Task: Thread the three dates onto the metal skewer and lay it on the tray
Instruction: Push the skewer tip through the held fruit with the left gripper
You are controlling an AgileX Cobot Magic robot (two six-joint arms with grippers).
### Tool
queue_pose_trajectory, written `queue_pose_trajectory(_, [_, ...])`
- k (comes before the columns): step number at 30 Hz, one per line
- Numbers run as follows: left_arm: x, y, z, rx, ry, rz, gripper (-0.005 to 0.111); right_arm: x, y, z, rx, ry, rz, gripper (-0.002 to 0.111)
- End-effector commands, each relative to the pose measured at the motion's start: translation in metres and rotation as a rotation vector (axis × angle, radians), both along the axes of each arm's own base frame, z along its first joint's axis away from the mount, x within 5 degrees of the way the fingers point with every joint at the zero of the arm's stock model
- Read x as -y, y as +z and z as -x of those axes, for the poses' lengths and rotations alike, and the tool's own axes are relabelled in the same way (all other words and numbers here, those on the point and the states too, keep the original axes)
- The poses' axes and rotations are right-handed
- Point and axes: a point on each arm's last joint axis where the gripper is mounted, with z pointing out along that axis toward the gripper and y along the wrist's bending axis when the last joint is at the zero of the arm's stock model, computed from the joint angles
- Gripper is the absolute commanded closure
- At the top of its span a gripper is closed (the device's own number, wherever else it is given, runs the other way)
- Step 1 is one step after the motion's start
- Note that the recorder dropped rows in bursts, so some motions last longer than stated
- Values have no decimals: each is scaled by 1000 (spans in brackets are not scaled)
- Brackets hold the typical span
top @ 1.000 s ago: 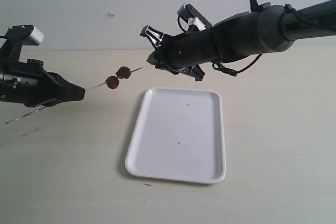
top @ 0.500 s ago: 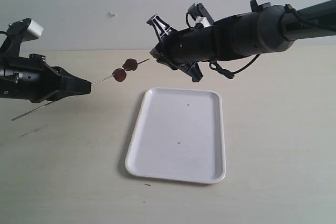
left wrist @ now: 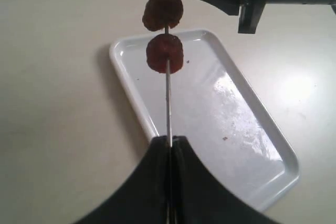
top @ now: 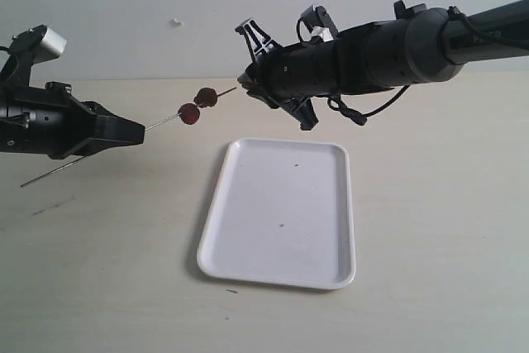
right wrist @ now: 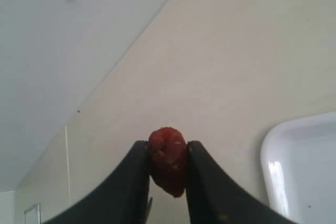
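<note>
Exterior view shows the left gripper [top: 136, 131] shut tight on the metal skewer [top: 162, 124], holding it up in the air. The skewer is a long thin stick. It slopes up from the left gripper toward the right gripper [top: 246, 83], and its back end pokes out behind the left gripper. Two dates [top: 189, 113] are on the skewer near its sharp end, with a small gap between them. The right gripper squeezes the third date [right wrist: 168, 161] between its two fingers, up in the air too. That date sits right at the sharp tip of the skewer. It may touch the tip, but the pictures do not make this sure. The next move looks like a push along the line of the stick. The date and the tip must meet straight on, or the tip could slip past. The tray [top: 281, 204] lies flat on the table [top: 430, 204], below the skewer and a bit to the side. No date and no skewer lie in it, only tiny dark specks.
</note>
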Motion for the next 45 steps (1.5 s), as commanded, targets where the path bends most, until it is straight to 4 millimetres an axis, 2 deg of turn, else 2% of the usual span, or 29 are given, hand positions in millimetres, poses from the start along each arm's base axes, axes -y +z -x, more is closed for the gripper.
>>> queue_pose_trajectory(1, [0, 3, 1, 13, 5, 22, 107, 0, 2, -1, 1, -8, -13, 84])
queue_pose_trajectory(23, [1, 3, 2, 9, -6, 32, 107, 2, 2, -2, -52, -90, -85, 84])
queue_pose_trajectory(33, [5, -3, 0, -10, -34, 82, 107, 3, 2, -2, -53, -93, -85, 84])
queue_pose_trajectory(45, [4, -4, 0, -19, -12, 65, 107, 3, 1, -2, -52, -95, -84, 84])
